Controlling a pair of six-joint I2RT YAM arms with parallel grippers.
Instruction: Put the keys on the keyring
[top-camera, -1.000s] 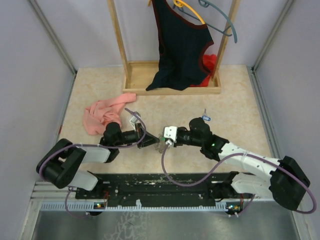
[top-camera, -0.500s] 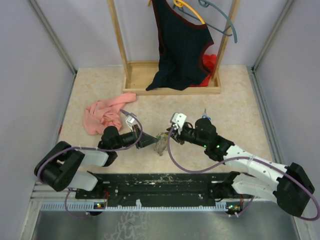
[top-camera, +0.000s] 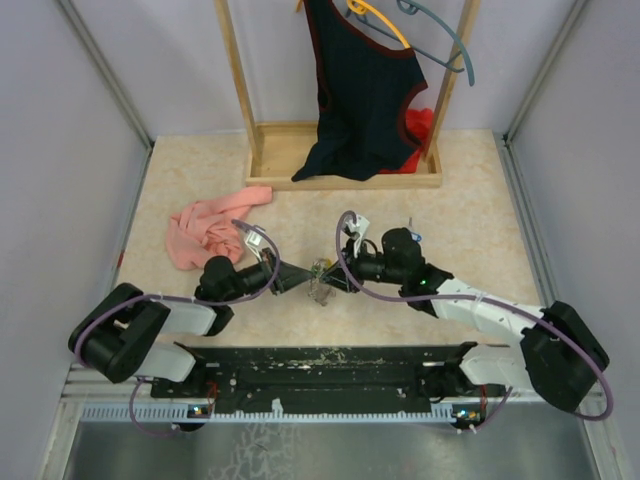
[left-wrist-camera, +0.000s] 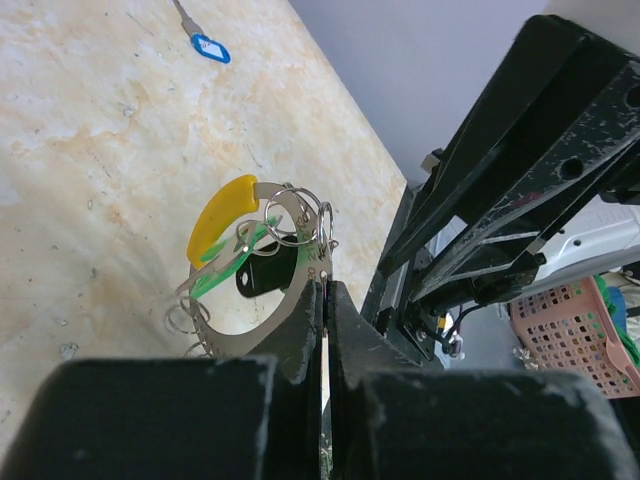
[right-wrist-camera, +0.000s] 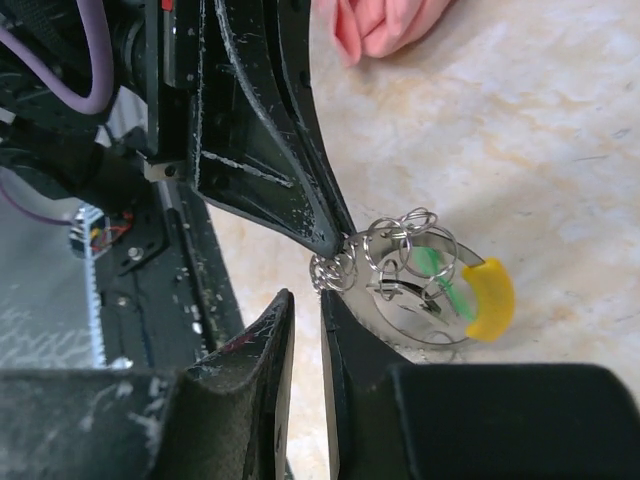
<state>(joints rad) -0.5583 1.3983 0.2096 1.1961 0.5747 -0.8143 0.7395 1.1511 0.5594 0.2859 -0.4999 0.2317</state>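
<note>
**Two keys on, one to go**

The left gripper (left-wrist-camera: 325, 300) is squeezed tight on the edge of the keyring (left-wrist-camera: 250, 345) and holds it up well above the bench (top-camera: 470, 200). The ring has a yellow piece (left-wrist-camera: 222, 215) along one side.

A green key (left-wrist-camera: 225, 268) and a black key (left-wrist-camera: 262, 280) hang on the ring already. Some little wire loops (right-wrist-camera: 395, 240) hang there too. So part of the job looks done.

The blue key (left-wrist-camera: 210, 47) is not on the ring yet. It lies flat on the bench, well apart from the ring, out past the right arm.

The right gripper (right-wrist-camera: 305, 335) sits just beside the ring, facing the left one. Its fingers are a little apart, and I see nothing between them.

I think the blue key is the job that is left. The right gripper would need to go and get it, bring it over, and slip it on the ring. I cannot tell if more keys lie somewhere out of sight.
</note>
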